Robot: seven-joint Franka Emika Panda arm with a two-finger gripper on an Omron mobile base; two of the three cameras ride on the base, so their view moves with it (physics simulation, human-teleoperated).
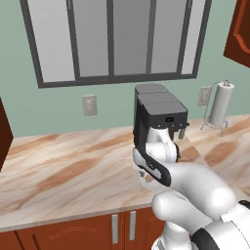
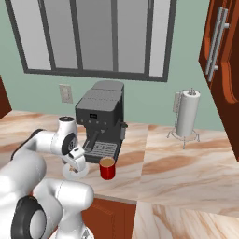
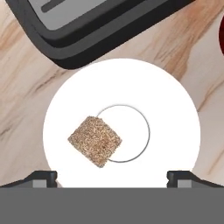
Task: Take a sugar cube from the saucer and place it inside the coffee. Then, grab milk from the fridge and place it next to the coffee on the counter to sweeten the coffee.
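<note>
Left base view: the arm hides the coffee machine's (image 1: pixel 158 114) front on the counter (image 1: pixel 63 171).
Right base view: red coffee (image 2: pixel 107 168) stands just beside the saucer (image 2: pixel 74 174).
Hand view: fingers (image 3: pixel 43 178) spread apart; sugar cube (image 3: pixel 95 141) lies on the saucer (image 3: pixel 166 113).

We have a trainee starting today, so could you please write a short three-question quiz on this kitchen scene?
1. True or false: the sugar cube lies on the saucer.
2. The claw above the saucer is: A) open, B) shut on the cube.
3. What stands right behind the coffee on the counter?

Key: 1 true. 2 A. 3 The coffee machine.
</note>
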